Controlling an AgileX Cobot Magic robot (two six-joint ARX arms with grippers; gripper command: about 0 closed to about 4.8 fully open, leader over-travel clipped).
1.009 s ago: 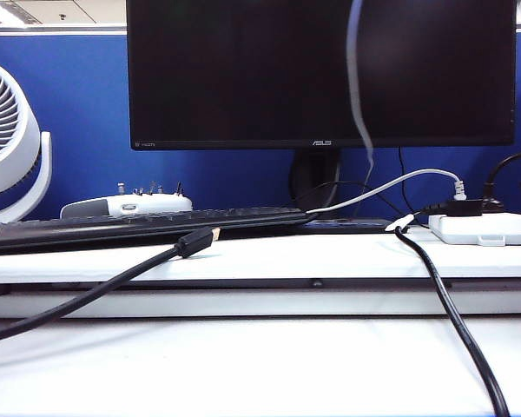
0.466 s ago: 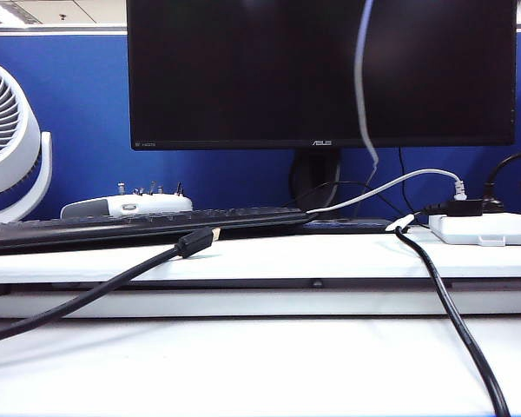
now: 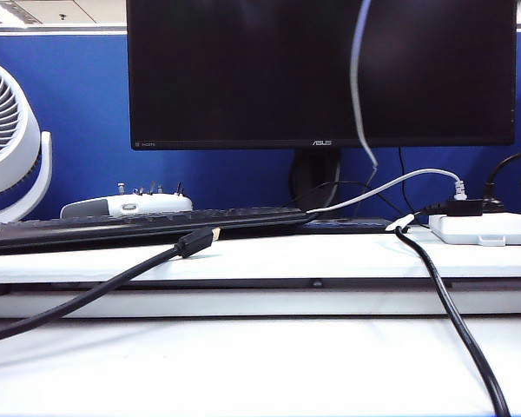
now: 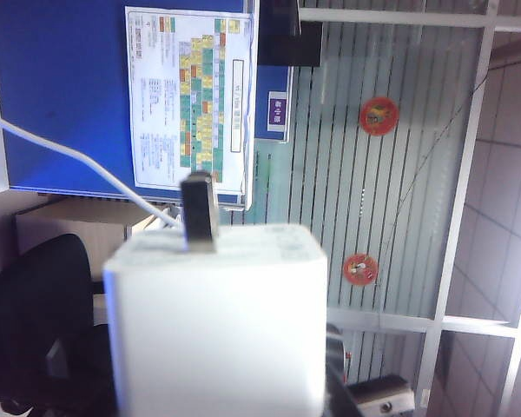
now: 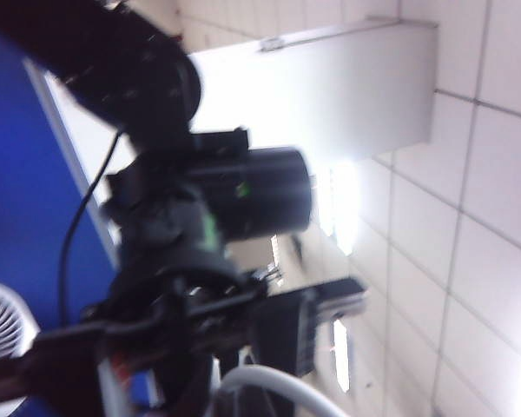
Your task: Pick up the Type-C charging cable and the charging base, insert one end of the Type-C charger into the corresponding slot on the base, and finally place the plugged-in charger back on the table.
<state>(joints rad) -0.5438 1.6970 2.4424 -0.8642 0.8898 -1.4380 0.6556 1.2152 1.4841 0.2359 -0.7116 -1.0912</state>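
The white boxy charging base (image 4: 217, 321) fills the left wrist view, with my left gripper (image 4: 221, 395) holding it and a metal prong (image 4: 198, 213) standing up from its far face. The thin white Type-C charging cable (image 4: 69, 156) runs behind the base, where its end is hidden. In the exterior view it hangs down from above in front of the monitor (image 3: 356, 95), clear of the table (image 3: 243, 365). In the blurred right wrist view the cable (image 5: 269, 382) arcs out at my right gripper (image 5: 243, 404), which is shut on it. Neither gripper shows in the exterior view.
A monitor (image 3: 243, 69), a keyboard (image 3: 139, 224) and a white power strip (image 3: 484, 228) stand on the raised ledge (image 3: 269, 258). A black cable with a gold-tipped plug (image 3: 195, 241) crosses the left. A thick black cable (image 3: 451, 321) crosses the right. A fan (image 3: 4, 139) stands far left.
The hanging white cable has swayed slightly to the right in front of the monitor. Nothing on the table has moved.
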